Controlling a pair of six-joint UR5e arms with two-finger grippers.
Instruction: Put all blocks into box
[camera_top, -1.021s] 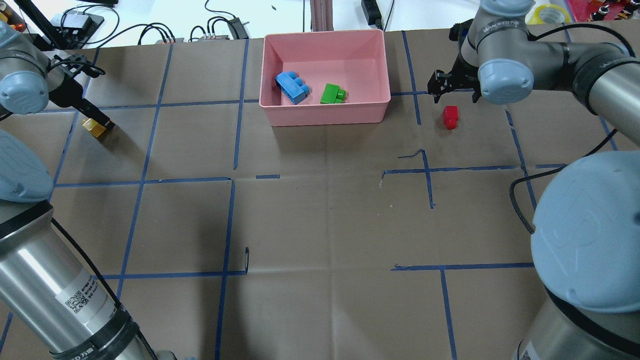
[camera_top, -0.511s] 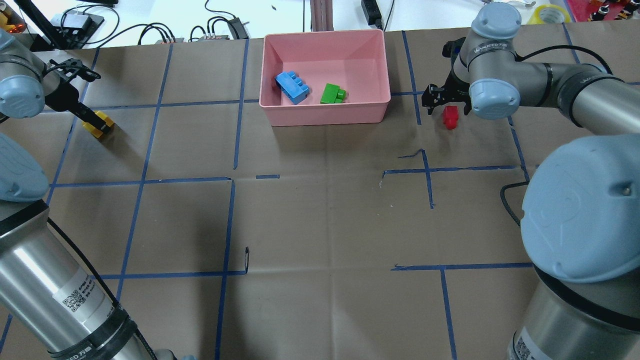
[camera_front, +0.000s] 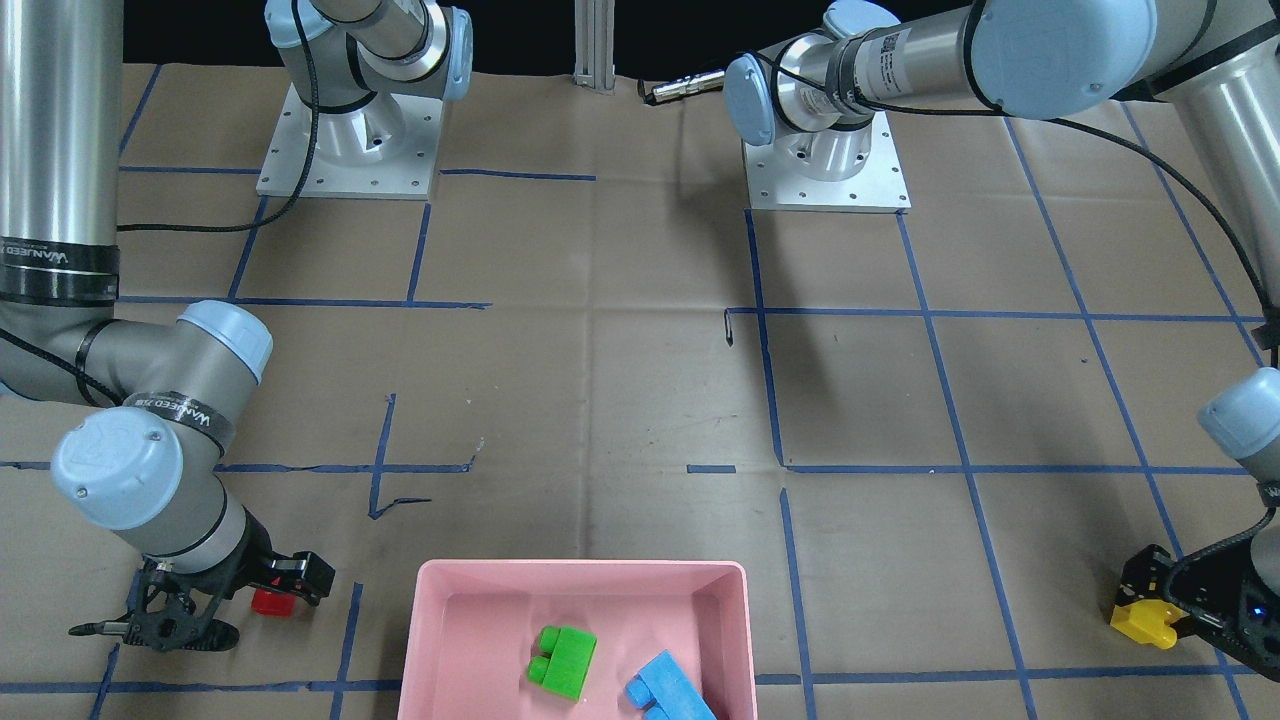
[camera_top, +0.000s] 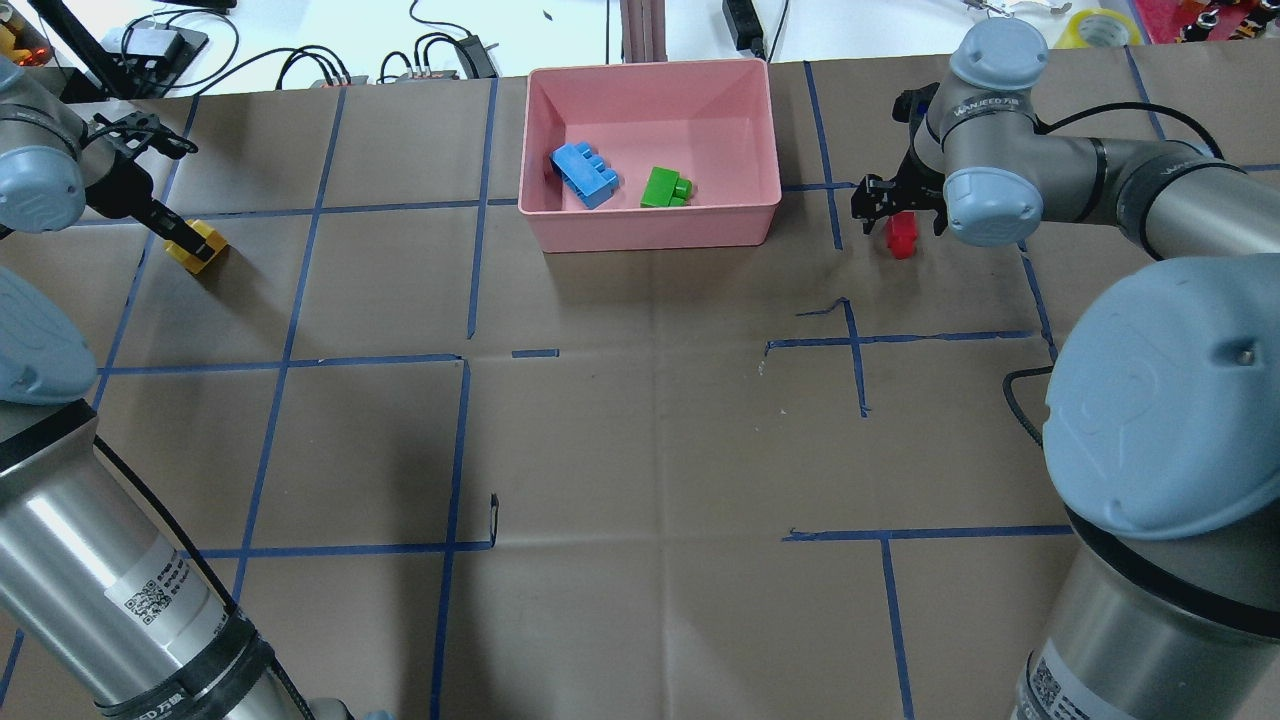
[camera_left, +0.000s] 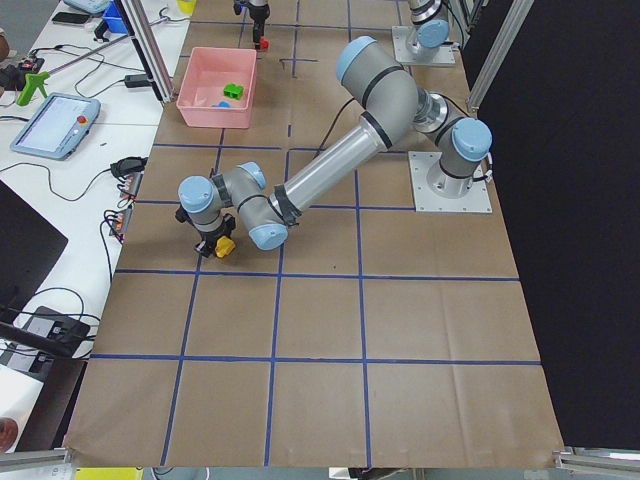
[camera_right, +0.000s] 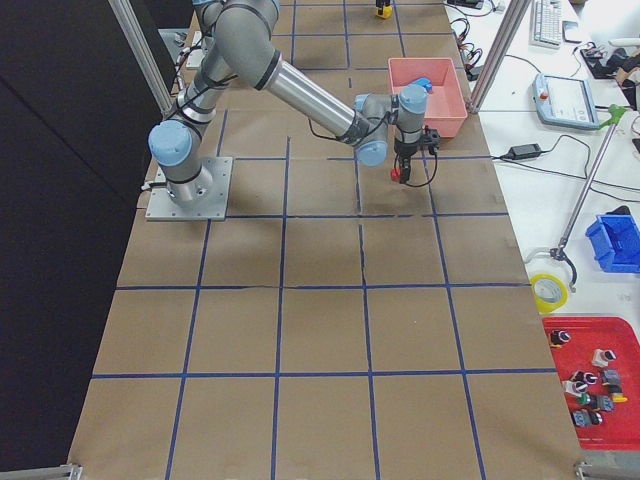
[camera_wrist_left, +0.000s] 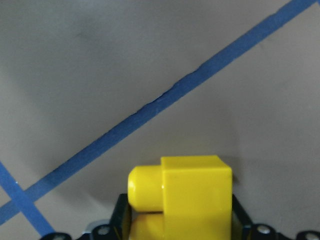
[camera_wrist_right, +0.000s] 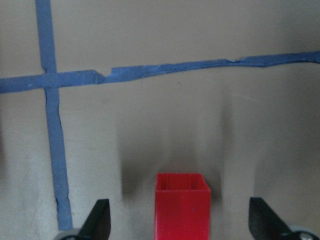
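The pink box (camera_top: 650, 235) stands at the far middle of the table and holds the light blue block (camera_top: 583, 174) and the green block (camera_top: 665, 187). The yellow block (camera_top: 197, 245) lies on the table at the far left. My left gripper (camera_top: 185, 238) is low on it; in the left wrist view the yellow block (camera_wrist_left: 195, 192) sits between the open jaws. The red block (camera_top: 900, 235) lies on the table to the right of the box. My right gripper (camera_top: 898, 212) is open and low over it, with the red block (camera_wrist_right: 182, 205) between the spread fingers (camera_wrist_right: 100, 220).
Cables and power units (camera_top: 440, 55) and a metal post (camera_top: 640, 30) lie beyond the table's far edge, behind the box. A tape roll (camera_top: 1100, 25) sits at the far right. Blue tape lines (camera_top: 470, 250) cross the brown table cover.
My right gripper came down and toward the red block, which now sits between its fingers. My left gripper moved onto the yellow block, which shifted slightly.
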